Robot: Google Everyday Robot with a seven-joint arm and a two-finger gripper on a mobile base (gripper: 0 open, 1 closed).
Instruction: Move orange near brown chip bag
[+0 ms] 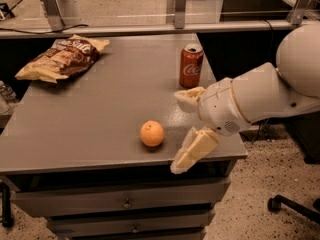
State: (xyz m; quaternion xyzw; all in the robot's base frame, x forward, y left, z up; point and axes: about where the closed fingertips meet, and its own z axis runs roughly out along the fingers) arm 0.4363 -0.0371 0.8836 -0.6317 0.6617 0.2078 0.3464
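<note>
**Fingers (192, 151) spread beside the orange (152, 133)**

The fingers of the gripper (184, 126) stand apart, gripping nothing, at the tabletop's (100, 114) front right corner. The orange rests just beside them near the front edge; the brown chip bag (62, 59) lies at the far left corner.

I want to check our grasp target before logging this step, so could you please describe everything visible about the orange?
The orange is a small round fruit with smooth, matte skin, whole and unpeeled. It rests on the grey table near its front edge, touching nothing else. The brown chip bag lies far off at the back left. The gripper is just to its right, fingers open, not in contact.
</note>
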